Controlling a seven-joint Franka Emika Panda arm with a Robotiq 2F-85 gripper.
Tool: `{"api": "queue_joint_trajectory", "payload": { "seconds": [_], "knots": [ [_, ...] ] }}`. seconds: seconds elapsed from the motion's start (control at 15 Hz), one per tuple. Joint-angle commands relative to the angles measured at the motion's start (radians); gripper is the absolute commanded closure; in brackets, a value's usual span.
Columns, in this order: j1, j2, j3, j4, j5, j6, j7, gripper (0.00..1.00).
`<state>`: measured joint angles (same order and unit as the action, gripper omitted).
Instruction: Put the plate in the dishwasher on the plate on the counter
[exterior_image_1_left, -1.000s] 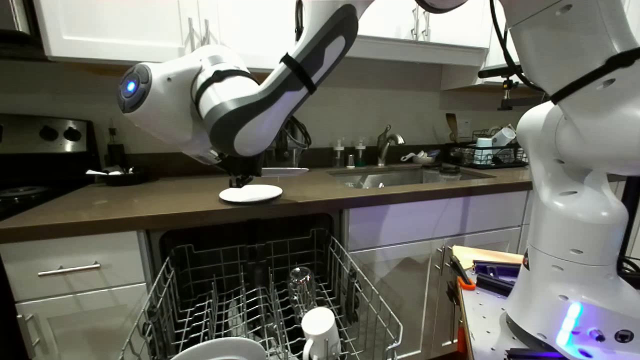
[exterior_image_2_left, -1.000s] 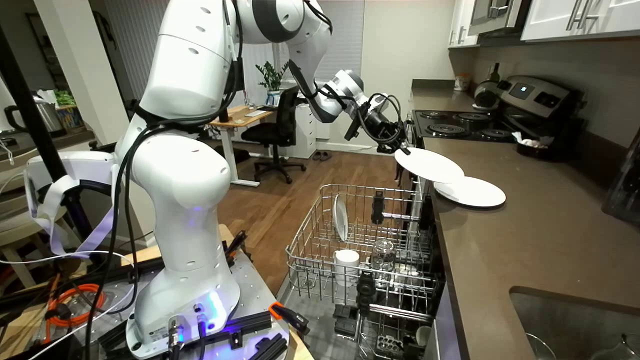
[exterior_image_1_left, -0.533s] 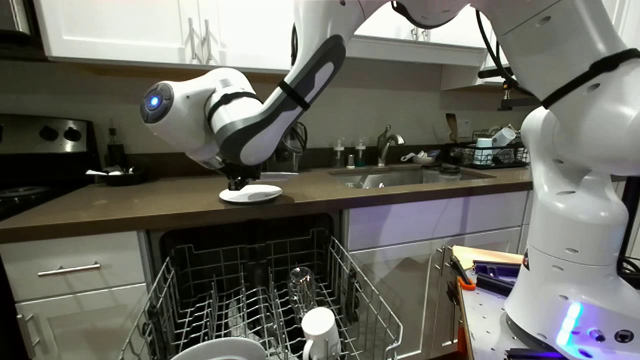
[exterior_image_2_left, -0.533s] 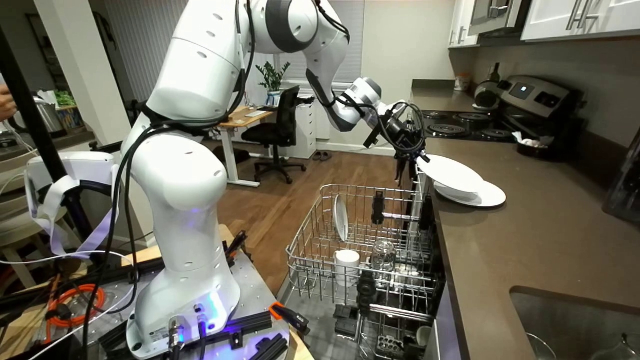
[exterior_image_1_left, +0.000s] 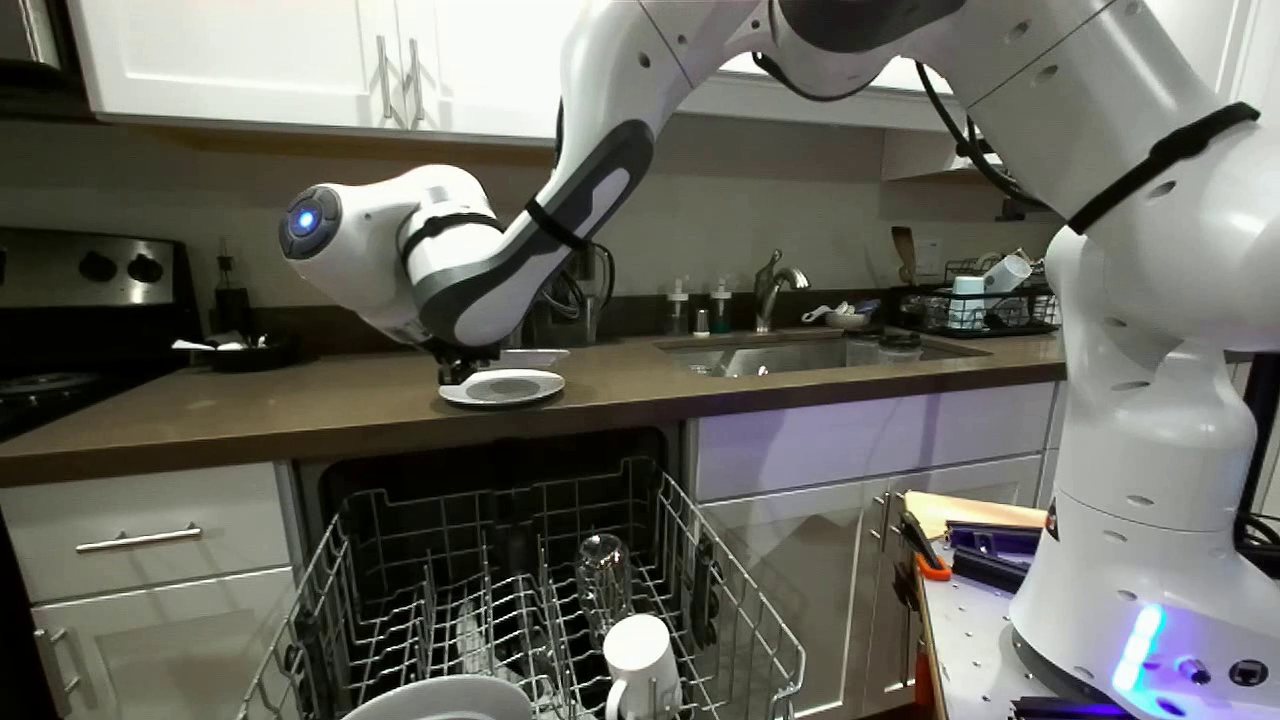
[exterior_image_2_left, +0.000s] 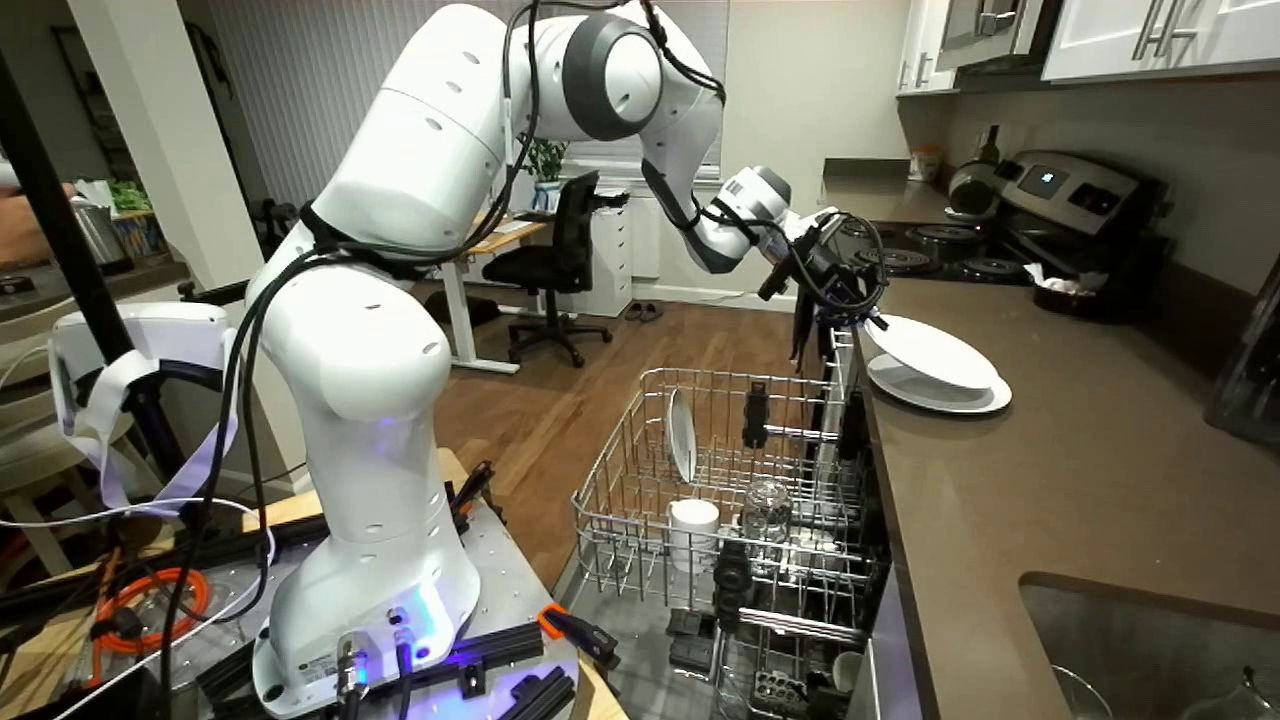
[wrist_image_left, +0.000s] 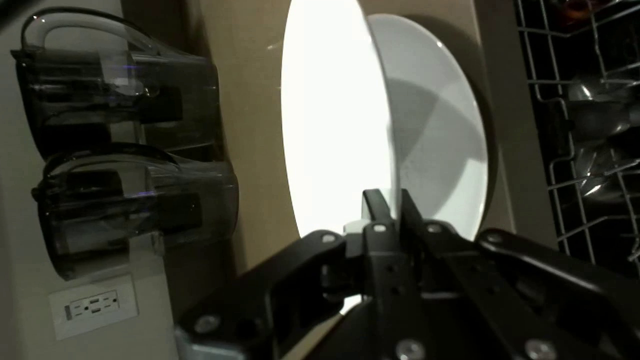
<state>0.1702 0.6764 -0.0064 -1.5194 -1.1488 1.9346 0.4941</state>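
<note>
Wrist view clearly shows tool (wrist_image_left: 392, 204) pinching plate (wrist_image_left: 335, 115)

Far wall (exterior_image_2_left: 820, 110): plain, cream-coloured.
Floor (exterior_image_2_left: 540, 430): brown wood planks, stretching back from me to that wall.
Blinds (exterior_image_2_left: 285, 85): tall grey slats, hanging upright.
Desk (exterior_image_2_left: 511, 235): light wood top.
Chair (exterior_image_2_left: 575, 225): black, wheeled, right by the desk.
Drawers (exterior_image_2_left: 613, 260): white, just past the chair.
Upper cabinets (exterior_image_1_left: 230, 60): white, with metal handles (exterior_image_1_left: 416, 80).
Kitchen wall (exterior_image_1_left: 730, 210): beige, dimly lit below those bright cabinets.
</note>
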Motion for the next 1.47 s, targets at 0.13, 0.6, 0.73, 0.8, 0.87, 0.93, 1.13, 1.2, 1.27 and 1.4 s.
{"api": "queue_joint_trajectory", "payload": {
  "seconds": [0.13,0.6,0.73,0.8,0.87,0.93,1.13,1.2,1.27,1.4],
  "knots": [
    [-0.014,0.091,-0.015,0.138,-0.004,0.039,-0.085,0.95],
    [-0.022,0.165,-0.025,0.223,0.025,0.035,-0.114,0.94],
    [-0.023,0.177,-0.028,0.236,0.029,0.035,-0.115,0.81],
    [-0.024,0.181,-0.028,0.242,0.032,0.035,-0.115,0.73],
    [-0.024,0.186,-0.029,0.246,0.036,0.036,-0.114,0.62],
    [-0.024,0.19,-0.029,0.249,0.039,0.034,-0.114,0.56],
    [-0.022,0.197,-0.031,0.253,0.049,0.026,-0.116,0.4],
    [-0.02,0.197,-0.03,0.252,0.055,0.019,-0.118,0.36],
    [-0.02,0.196,-0.028,0.25,0.06,0.016,-0.121,0.34],
    [-0.02,0.19,-0.021,0.253,0.083,-0.003,-0.137,0.21]
  ]
}}
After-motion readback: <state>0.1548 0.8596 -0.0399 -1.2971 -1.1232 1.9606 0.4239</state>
